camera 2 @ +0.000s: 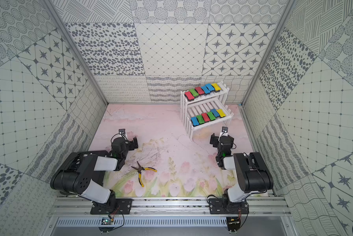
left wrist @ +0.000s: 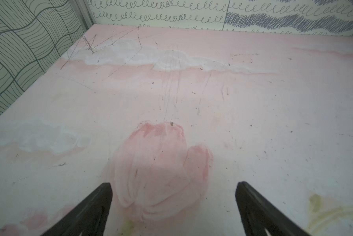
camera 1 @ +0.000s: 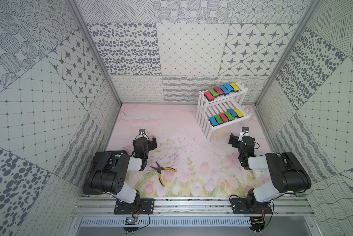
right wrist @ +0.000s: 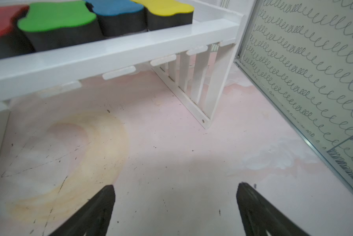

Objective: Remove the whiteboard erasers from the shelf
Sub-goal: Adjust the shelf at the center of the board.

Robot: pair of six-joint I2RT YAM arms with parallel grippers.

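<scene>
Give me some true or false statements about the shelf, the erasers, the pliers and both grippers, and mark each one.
1. Both tiers of the white slatted two-tier shelf hold coloured bone-shaped whiteboard erasers. True.
2. The yellow-handled pliers lie on the shelf's lower tier. False: they lie on the pink floral tabletop.
3. The right gripper faces the shelf, jaws open and empty. True.
4. The left gripper grips a red eraser. False: its jaws are open and empty.
</scene>
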